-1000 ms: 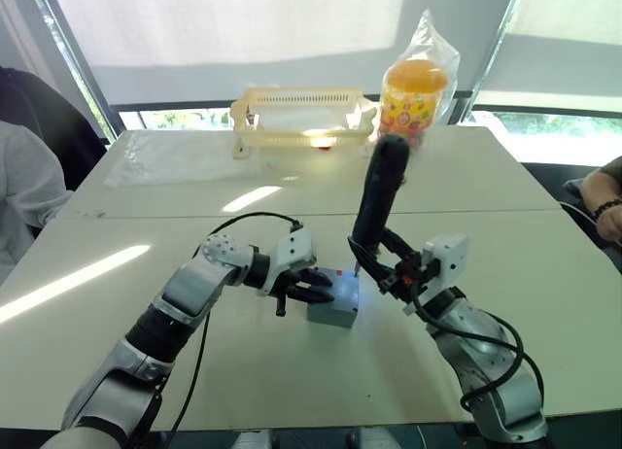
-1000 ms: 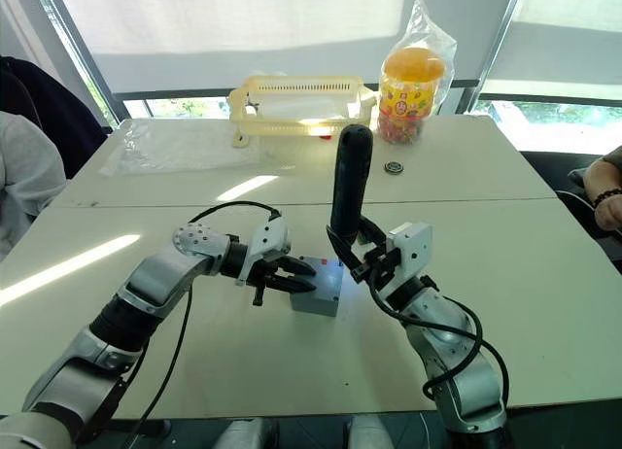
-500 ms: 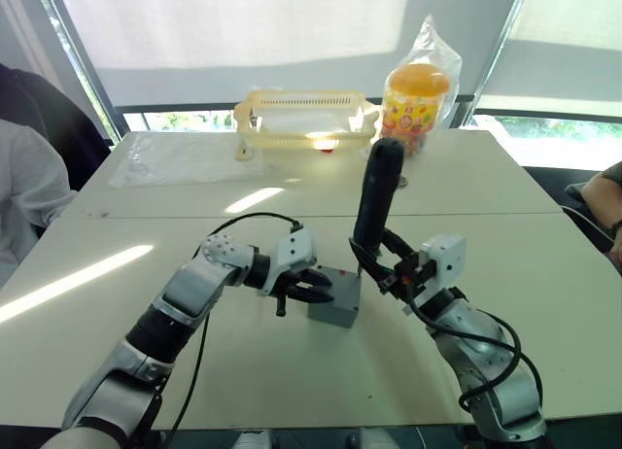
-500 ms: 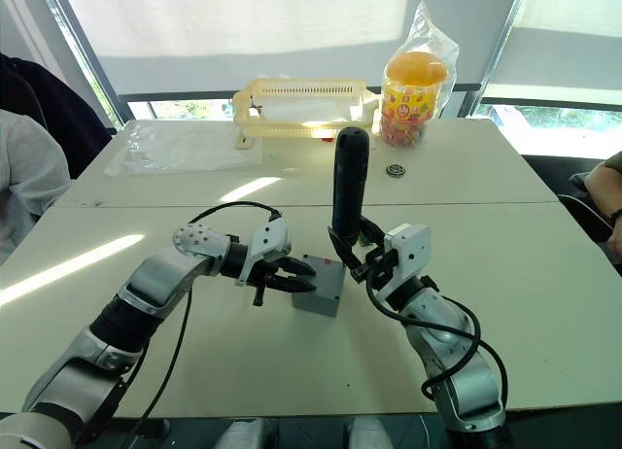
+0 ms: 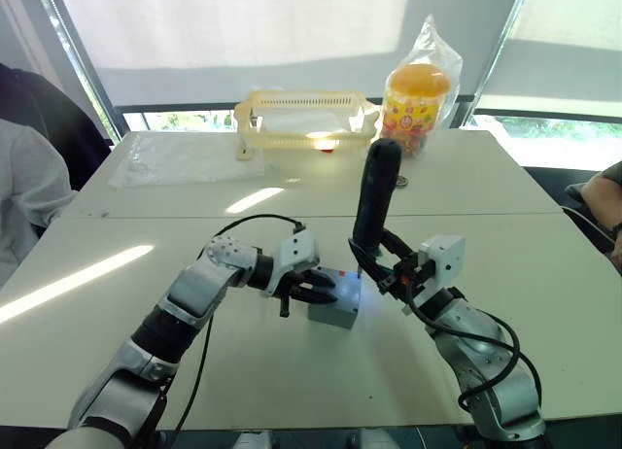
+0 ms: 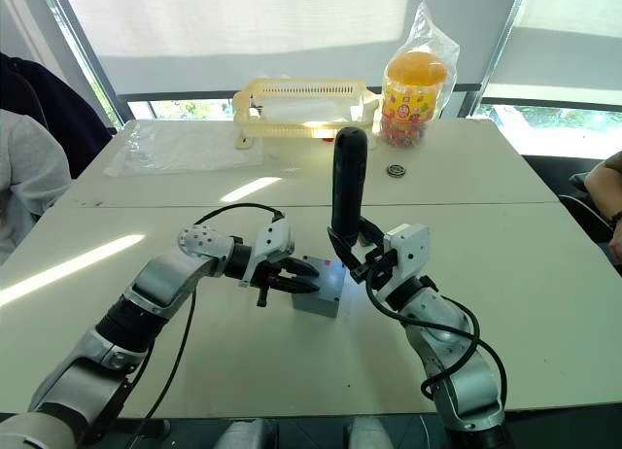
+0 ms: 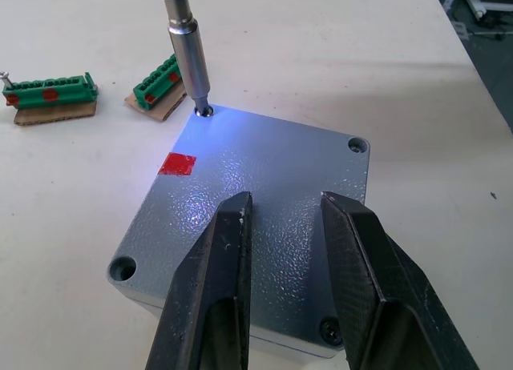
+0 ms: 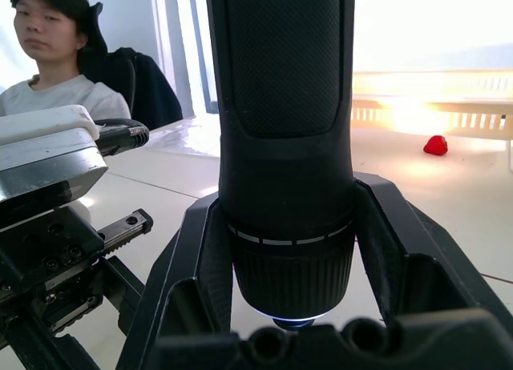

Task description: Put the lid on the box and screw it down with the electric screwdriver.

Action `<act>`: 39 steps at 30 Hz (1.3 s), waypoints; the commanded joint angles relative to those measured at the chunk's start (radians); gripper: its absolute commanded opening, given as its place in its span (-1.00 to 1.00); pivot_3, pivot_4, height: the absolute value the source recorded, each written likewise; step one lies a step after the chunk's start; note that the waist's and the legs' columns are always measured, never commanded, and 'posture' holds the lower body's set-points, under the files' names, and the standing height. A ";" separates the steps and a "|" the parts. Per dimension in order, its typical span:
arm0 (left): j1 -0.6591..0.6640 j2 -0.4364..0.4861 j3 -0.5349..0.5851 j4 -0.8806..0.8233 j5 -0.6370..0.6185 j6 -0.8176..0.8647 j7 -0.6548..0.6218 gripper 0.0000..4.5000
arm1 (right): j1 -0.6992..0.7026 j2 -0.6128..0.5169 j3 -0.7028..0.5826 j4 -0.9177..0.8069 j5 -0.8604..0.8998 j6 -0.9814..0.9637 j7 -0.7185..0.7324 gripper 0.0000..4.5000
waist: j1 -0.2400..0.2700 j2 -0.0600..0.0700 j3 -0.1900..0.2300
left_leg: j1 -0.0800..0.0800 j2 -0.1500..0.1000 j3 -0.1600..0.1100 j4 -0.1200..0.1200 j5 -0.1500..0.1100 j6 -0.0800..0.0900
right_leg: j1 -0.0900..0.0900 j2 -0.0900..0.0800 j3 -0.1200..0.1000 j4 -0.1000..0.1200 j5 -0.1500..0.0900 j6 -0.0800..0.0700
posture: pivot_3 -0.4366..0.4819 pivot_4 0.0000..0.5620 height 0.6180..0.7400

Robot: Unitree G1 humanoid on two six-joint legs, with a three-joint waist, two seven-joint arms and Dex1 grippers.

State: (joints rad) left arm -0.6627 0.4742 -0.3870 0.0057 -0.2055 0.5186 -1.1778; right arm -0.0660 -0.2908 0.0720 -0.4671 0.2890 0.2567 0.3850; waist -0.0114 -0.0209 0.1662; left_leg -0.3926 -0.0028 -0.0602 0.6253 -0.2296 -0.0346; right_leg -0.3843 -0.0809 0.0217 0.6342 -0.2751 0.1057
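**Screwdriver bit seated on a corner screw, lid on box**

Since half a second ago, little has changed: both arms keep their places, and the left arm's elbow has shifted only slightly.

Surroundings: white table [image 5: 117,303]. At the far edge stand a pale yellow slatted plastic tray [image 5: 303,117] and a clear bagged jar with an orange lid [image 5: 416,91]; a small dark round object [image 6: 394,169] lies near the jar. Two green terminal-block connectors on brown card [image 7: 50,94] lie on the table just beyond the box. A person in a light top [image 8: 50,62] sits at the table's left side; another person's arm [image 6: 608,191] shows at the right edge. Nothing stands between the grippers and the box.

Task items: the thin flat grey-blue plastic lid [image 7: 256,194] sits on the small square grey-blue box [image 5: 333,300], mid-table between the two grippers. A red mark shows on the lid's top. The black pen-shaped electric screwdriver [image 5: 375,198] stands nearly upright, its metal bit resting in one corner screw hole, white light spilling over the lid.

Pose: the left gripper [image 7: 284,226] reaches in from the left, fingers slightly apart, tips over the lid top. The right gripper [image 8: 288,250] is clamped around the screwdriver's lower barrel, forearm angled up from the right.
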 commanded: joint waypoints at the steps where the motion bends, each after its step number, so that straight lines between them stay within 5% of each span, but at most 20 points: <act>1: 0.015 0.024 -0.039 0.006 0.042 0.013 0.003 -0.41 | 0.051 -0.011 0.024 0.088 -0.013 0.075 0.008 -0.22 | 0.000 0.000 0.000 | 0.000 0.000 0.000 0.000 0.000 0.000 | 0.000 0.000 0.000 0.000 0.000 0.000 | -0.05 -0.47 1.00; 16: 0.022 0.035 -0.044 0.009 0.050 0.004 0.009 -0.41 | -0.021 -0.008 -0.045 -0.047 0.067 0.086 0.001 -0.22 | 0.000 0.000 -0.003 | 0.001 0.001 -0.001 -0.004 0.000 0.000 | 0.001 -0.001 0.000 -0.004 0.000 0.000 | -0.05 -0.47 1.00; 22: 0.047 0.036 -0.051 0.036 0.063 -0.020 0.016 -0.41 | -0.199 -0.046 -0.158 -0.264 0.291 0.324 -0.077 -0.22 | 0.000 0.007 0.003 | -0.005 0.000 -0.001 -0.004 0.000 0.000 | -0.006 -0.001 0.001 -0.004 0.001 -0.001 | -0.05 -0.47 1.00; 25: 0.069 0.031 -0.018 0.022 0.036 -0.015 0.030 -0.41 | -0.339 -0.103 -0.315 -0.261 0.654 0.503 -0.207 -0.22 | 0.000 0.007 0.003 | -0.007 0.000 -0.002 -0.004 0.000 0.000 | -0.008 -0.001 0.001 -0.004 0.002 -0.001 | -0.05 -0.47 1.00; 31: 0.056 -0.005 0.135 -0.087 -0.090 0.071 0.103 -0.41 | -0.480 -0.457 -0.520 0.008 1.100 0.769 -0.369 -0.22 | 0.004 0.007 0.006 | -0.012 0.002 -0.001 -0.002 0.000 0.000 | -0.009 -0.003 -0.002 -0.005 0.001 -0.001 | -0.05 -0.47 1.00; 36: 0.077 0.074 0.238 -0.259 -0.189 0.186 0.112 -0.41 | -0.440 -0.801 -0.457 0.238 1.194 1.080 -0.305 -0.22 | 0.001 0.011 0.019 | -0.020 -0.001 0.002 -0.002 0.000 0.001 | -0.017 -0.006 -0.001 -0.005 0.002 -0.001 | -0.05 -0.47 1.00; 39: 0.107 0.135 0.283 -0.327 -0.213 0.235 0.138 -0.41 | -0.412 -0.890 -0.405 0.364 1.212 1.220 -0.274 -0.22 | -0.003 0.011 0.020 | -0.023 -0.002 0.002 -0.002 -0.002 0.005 | -0.022 -0.004 -0.001 -0.004 0.004 0.003 | -0.05 -0.47 1.00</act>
State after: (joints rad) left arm -0.5713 0.5876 -0.1378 -0.2686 -0.3958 0.7340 -1.0521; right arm -0.4657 -1.1509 -0.3194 -0.1354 1.4609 1.4264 0.0781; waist -0.0147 -0.0099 0.1864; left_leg -0.4156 -0.0041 -0.0577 0.6232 -0.2328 -0.0281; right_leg -0.4062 -0.0830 0.0206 0.6299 -0.2713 0.1096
